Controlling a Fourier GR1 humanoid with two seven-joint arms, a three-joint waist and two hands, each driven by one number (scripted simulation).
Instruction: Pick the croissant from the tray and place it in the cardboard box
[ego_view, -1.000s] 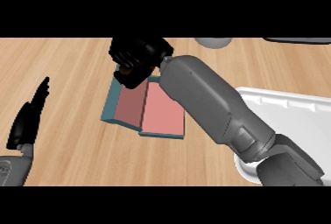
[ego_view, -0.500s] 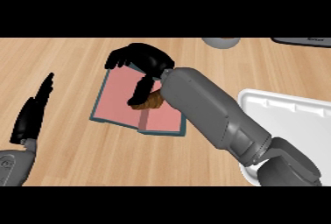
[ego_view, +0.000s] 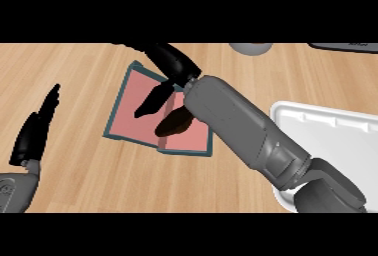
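Right hand (ego_view: 171, 62) has opened, croissant (ego_view: 175, 123) now in box (ego_view: 140, 116)

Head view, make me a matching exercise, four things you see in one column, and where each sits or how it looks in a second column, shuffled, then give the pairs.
Things:
1. croissant
2. white tray
3. left hand
4. right hand

Descriptions:
A. at the view's right edge, nothing visible in it
B. dark brown, lying inside the pink-lined box
C. open above the box, fingers straight
D. resting open at the view's left, fingers up

Pairs: 1-B, 2-A, 3-D, 4-C
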